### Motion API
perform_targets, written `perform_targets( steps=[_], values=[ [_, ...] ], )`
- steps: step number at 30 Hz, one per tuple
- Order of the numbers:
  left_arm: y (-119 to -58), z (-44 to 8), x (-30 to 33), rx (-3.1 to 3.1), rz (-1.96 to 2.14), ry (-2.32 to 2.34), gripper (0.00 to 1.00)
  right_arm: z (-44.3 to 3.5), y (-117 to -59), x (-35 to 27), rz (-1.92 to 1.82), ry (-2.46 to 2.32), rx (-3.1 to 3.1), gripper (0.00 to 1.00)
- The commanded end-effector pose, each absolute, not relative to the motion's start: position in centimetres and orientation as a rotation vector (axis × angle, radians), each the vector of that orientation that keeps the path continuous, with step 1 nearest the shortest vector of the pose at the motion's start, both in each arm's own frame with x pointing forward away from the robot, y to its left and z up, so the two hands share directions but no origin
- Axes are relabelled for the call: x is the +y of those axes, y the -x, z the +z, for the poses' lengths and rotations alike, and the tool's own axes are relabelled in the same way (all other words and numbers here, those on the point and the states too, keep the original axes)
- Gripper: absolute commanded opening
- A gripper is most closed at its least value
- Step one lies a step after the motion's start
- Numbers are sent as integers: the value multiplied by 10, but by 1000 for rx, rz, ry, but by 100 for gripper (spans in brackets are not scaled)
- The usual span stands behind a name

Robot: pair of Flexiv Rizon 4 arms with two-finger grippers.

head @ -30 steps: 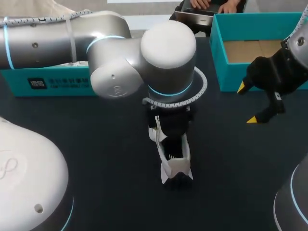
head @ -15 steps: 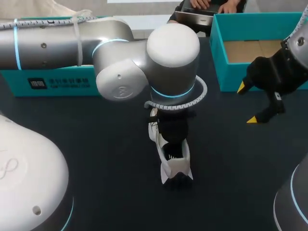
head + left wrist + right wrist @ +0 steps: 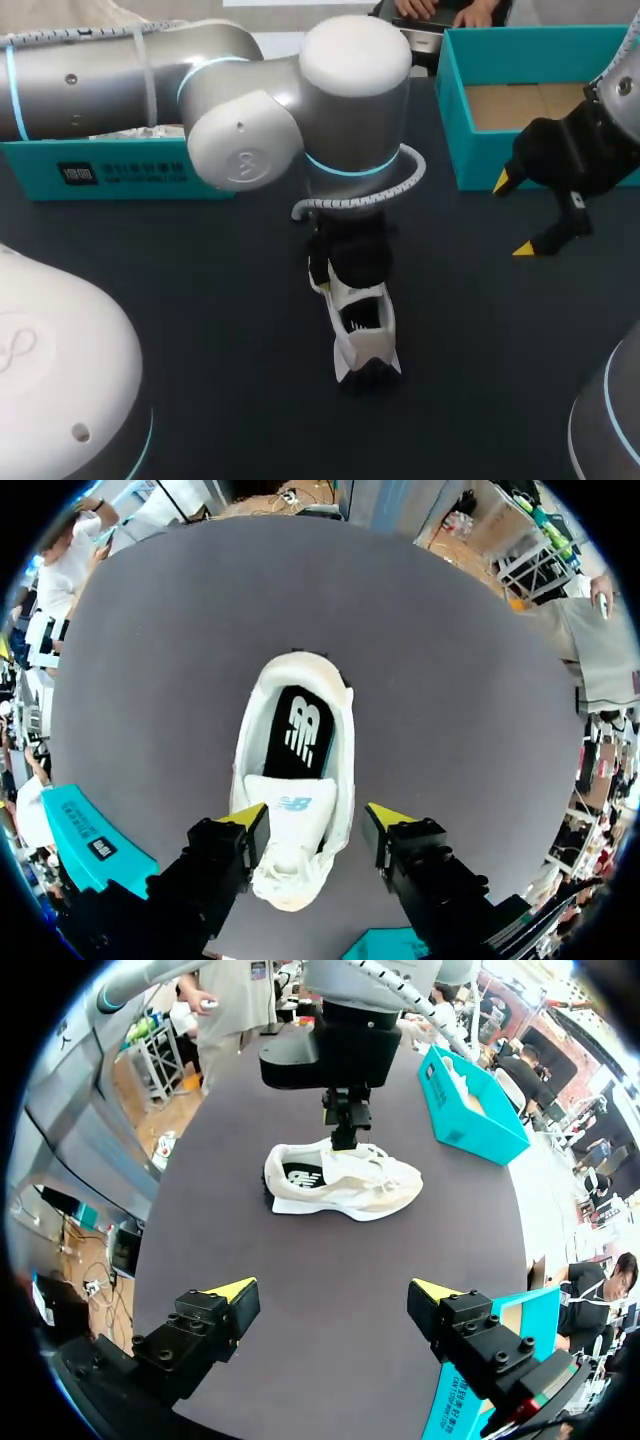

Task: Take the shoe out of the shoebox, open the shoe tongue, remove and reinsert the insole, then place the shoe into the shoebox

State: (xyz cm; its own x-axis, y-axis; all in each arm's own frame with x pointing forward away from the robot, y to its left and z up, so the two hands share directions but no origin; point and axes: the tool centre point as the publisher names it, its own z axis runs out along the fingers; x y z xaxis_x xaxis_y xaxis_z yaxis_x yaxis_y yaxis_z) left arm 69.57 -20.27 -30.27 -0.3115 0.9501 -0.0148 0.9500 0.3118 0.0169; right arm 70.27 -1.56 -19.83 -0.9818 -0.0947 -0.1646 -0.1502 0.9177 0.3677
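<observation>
Left wrist view: my L claw [image 3: 318, 822] spread astride white mesh sneaker [image 3: 296, 730], prob. to lift its tongue [image 3: 287, 825]; R claw [image 3: 333, 1290] spread, parked clear.

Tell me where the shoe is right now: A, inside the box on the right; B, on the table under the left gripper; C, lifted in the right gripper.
B: the shoe sits on the dark table beneath the open left gripper, which straddles it, while the right gripper is open and empty off to the side.
</observation>
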Motion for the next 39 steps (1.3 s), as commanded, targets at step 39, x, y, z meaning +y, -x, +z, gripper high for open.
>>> perform_targets(
  steps=[39],
  values=[
    [-619,-291,-179,3094,-85,-7,100,-199,-703,-15,577,189,2936,100]
  ],
)
